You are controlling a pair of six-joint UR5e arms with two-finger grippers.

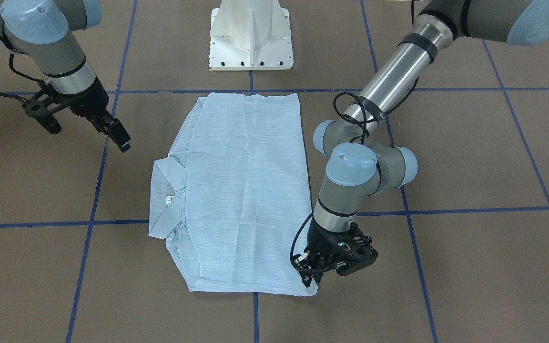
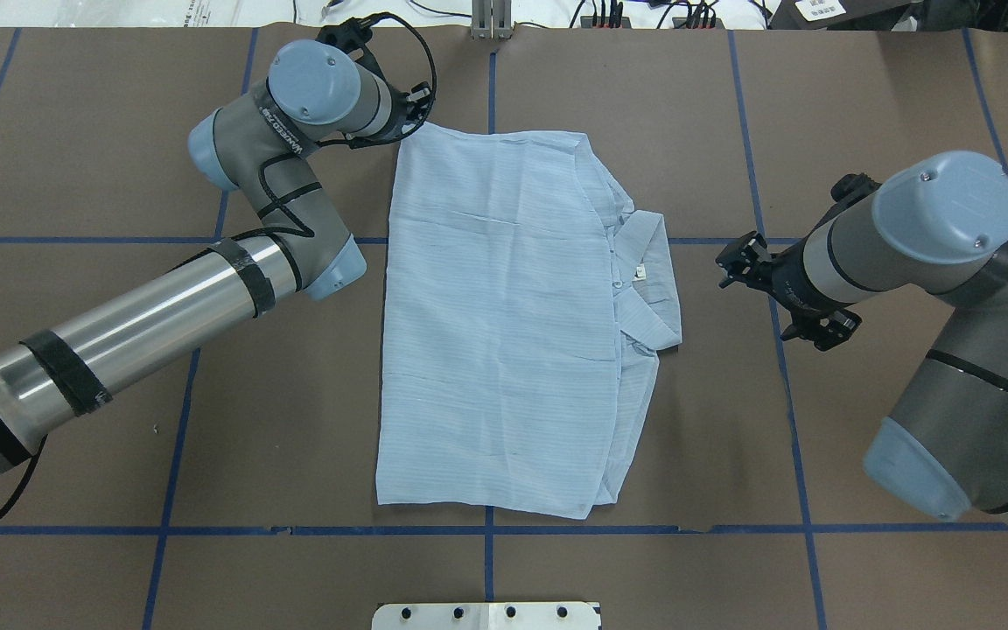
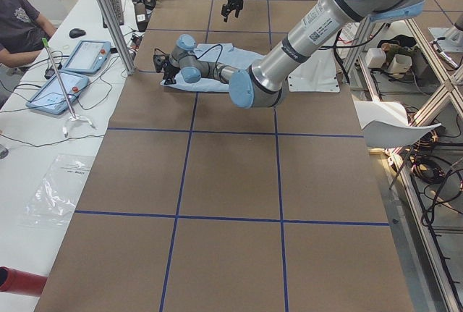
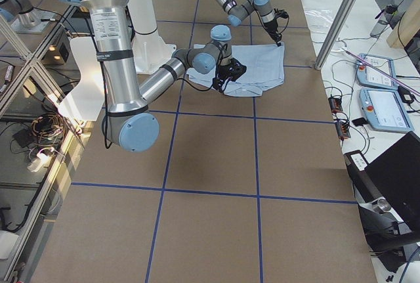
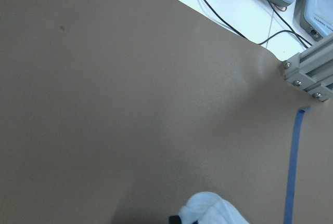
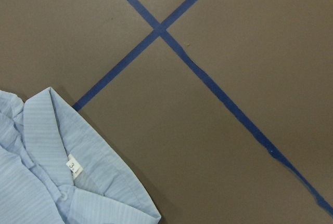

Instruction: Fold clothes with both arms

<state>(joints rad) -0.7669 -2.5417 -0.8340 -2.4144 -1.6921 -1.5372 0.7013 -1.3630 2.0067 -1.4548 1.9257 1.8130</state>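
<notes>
The pale blue striped shirt lies folded into a long flat rectangle in the middle of the table. Its collar and white neck label are on my right side. My left gripper is low at the shirt's far corner on my left. It looks shut on that corner, and a bunch of pale cloth shows at the bottom of the left wrist view. My right gripper hangs above the bare table just beside the collar. It looks open and holds nothing.
The white pedestal base stands at the robot's side of the table. Blue tape lines cross the brown table cover. An aluminium frame post, tablets and a seated person are beyond the far edge.
</notes>
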